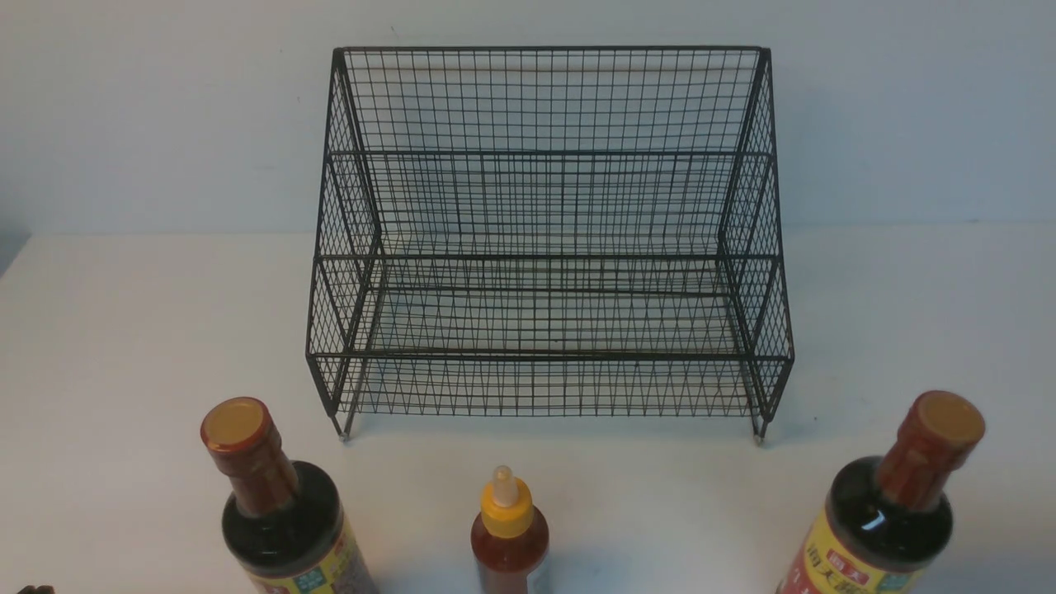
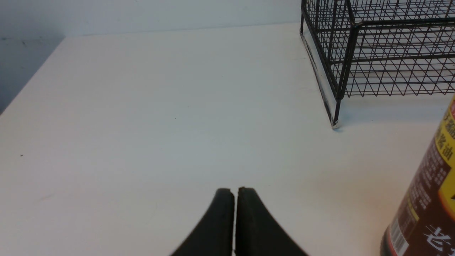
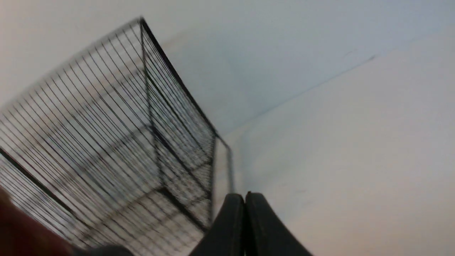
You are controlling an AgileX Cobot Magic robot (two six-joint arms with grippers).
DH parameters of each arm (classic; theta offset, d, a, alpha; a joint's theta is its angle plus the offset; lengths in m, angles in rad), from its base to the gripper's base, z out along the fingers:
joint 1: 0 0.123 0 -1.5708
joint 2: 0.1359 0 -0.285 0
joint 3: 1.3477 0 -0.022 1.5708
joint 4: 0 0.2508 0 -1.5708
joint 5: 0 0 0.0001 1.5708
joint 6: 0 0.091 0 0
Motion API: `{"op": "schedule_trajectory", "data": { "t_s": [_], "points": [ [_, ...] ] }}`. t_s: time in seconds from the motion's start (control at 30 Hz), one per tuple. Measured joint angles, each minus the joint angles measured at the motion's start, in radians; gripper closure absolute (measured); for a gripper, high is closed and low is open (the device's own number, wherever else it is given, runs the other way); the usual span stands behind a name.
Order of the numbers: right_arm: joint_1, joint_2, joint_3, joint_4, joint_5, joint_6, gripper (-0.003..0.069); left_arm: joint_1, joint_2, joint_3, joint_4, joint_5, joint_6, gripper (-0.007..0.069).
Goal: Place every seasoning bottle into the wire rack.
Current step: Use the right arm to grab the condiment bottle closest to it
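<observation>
left soy-sauce bottle (image 2: 424, 202) label: Chinese print, looks like 酱油 on the yellow band, small print unreadable. right soy-sauce bottle (image 1: 887, 516): red tag, probably 海天.

Bottles cropped, rack smeared.

In the front view the left soy-sauce bottle (image 1: 280, 516), the red sauce bottle (image 1: 509, 540) and the right soy-sauce bottle (image 1: 891, 516) lose their lower bodies to the bottom edge, and a dark scrap (image 1: 33, 589) in the corner is too little to name. The left wrist view catches only one corner of the wire rack (image 2: 373, 53). The right wrist view is motion-blurred: the mesh smears, and a red-brown blur (image 3: 21, 227) is unreadable.
</observation>
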Motion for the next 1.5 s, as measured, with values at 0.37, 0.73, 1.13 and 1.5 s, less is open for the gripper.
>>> {"op": "schedule_trajectory", "data": {
  "t_s": [0.37,0.73,1.13,1.5],
  "points": [
    [0.0,0.0,-0.069,0.345,0.035,-0.158,0.0673,0.0,0.0,0.0,0.0,0.0,0.0,0.0629],
    [0.0,0.291,-0.732,0.199,0.655,-0.567,0.0673,0.0,0.0,0.0,0.0,0.0,0.0,0.0629],
    [0.0,0.7,-0.939,0.181,1.005,-0.617,0.05,0.0,0.0,0.0,0.0,0.0,0.0,0.0629],
    [0.121,0.85,-0.939,0.105,0.982,-0.595,0.0336,0.0,0.0,0.0,0.0,0.0,0.0,0.0629]
  ]
}}
